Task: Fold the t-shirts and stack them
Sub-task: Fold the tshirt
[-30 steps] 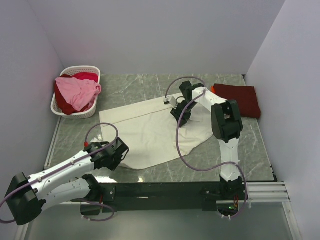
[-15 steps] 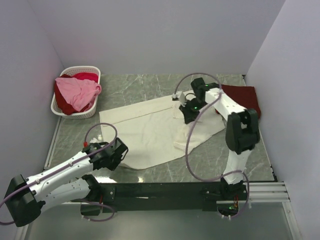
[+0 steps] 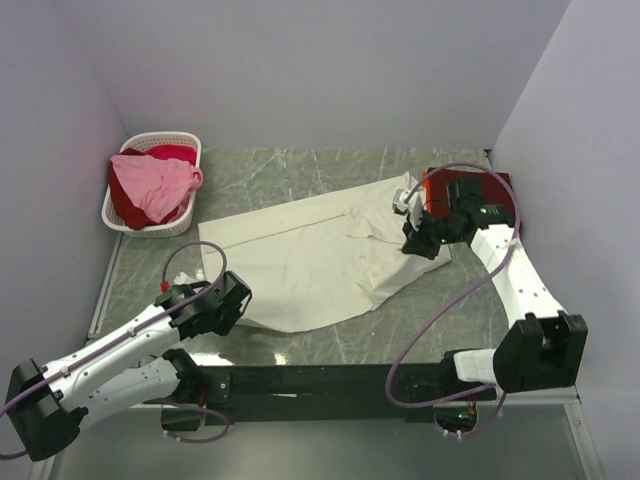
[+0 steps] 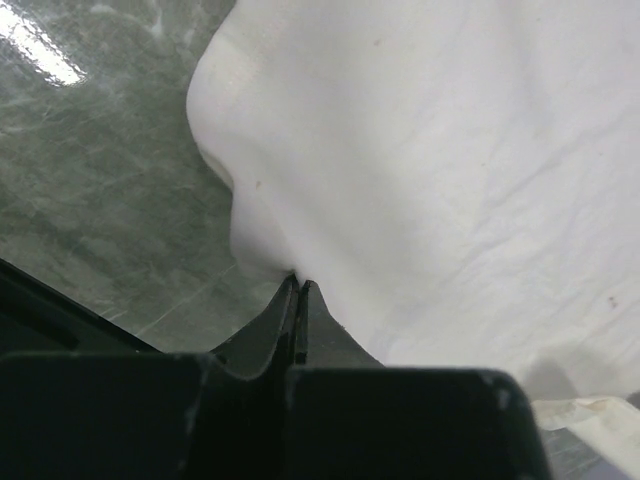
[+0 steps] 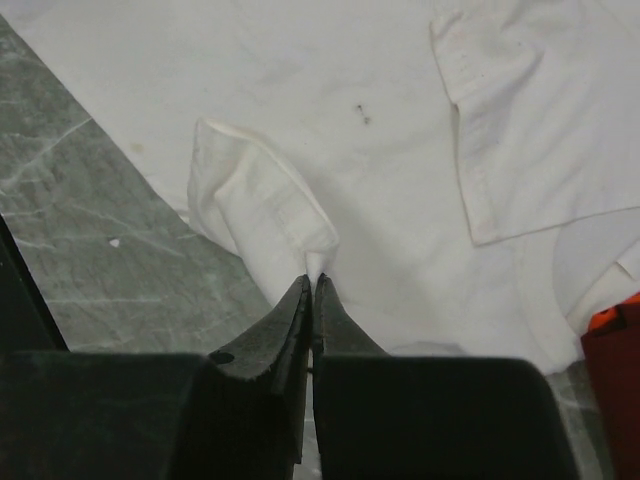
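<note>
The large cream-white t-shirt (image 3: pixel 310 260) lies spread on the table's middle. My left gripper (image 3: pixel 222 305) is shut on its near left edge; in the left wrist view the jaws (image 4: pixel 299 283) pinch the cloth (image 4: pixel 430 160). My right gripper (image 3: pixel 415 240) is shut on the shirt's right side; in the right wrist view the jaws (image 5: pixel 314 280) pinch a folded hem (image 5: pixel 270 200). A dark red t-shirt (image 3: pixel 480 195) lies folded at the far right, partly behind the right arm. A pink t-shirt (image 3: pixel 155 185) and a red one (image 3: pixel 170 152) lie in the basket.
The white slatted basket (image 3: pixel 115 215) stands at the far left by the wall. Walls close in the table on the left, back and right. The dark rail (image 3: pixel 330 385) with the arm bases runs along the near edge.
My right gripper has moved right and up, pulling the cream-white shirt's right side out toward the dark red shirt. My left gripper has stayed nearly still on the near left edge.
</note>
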Tool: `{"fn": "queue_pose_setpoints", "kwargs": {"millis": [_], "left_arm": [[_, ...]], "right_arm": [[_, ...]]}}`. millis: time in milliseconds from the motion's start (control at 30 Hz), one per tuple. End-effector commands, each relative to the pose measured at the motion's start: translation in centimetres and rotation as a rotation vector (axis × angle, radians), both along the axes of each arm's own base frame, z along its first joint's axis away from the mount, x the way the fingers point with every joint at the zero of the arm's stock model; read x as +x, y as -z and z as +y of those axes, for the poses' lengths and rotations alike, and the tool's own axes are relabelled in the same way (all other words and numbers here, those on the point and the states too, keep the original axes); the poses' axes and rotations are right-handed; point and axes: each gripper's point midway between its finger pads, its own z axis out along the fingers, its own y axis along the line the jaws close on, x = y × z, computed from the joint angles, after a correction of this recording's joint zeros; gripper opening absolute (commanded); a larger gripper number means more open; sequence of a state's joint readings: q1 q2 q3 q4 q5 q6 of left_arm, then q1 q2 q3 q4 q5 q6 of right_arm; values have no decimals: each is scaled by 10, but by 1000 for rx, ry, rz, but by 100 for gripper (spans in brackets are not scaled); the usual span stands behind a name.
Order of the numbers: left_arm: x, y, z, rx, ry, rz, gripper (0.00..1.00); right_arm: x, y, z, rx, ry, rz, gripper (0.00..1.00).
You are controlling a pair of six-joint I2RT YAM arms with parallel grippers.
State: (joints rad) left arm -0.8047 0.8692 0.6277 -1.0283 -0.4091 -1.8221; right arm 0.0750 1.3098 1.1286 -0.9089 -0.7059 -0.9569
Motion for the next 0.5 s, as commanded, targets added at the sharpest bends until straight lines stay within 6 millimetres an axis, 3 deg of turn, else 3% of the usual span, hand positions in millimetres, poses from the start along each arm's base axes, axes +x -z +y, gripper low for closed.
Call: {"fn": "queue_pose_setpoints", "kwargs": {"millis": [0,267,467], "left_arm": [[11,-22,1,-16,-34,-60,0],[23,-26,2,-56,-45,-73,0],[33,-34,7,-59,-59,-93,0]], "right_arm": [[-3,-23,-2,38,-34,-133,0],[-9,-45,-18,31,-13,-273,0],[-32,-31,-28,-18,-78,-293,0]]}}
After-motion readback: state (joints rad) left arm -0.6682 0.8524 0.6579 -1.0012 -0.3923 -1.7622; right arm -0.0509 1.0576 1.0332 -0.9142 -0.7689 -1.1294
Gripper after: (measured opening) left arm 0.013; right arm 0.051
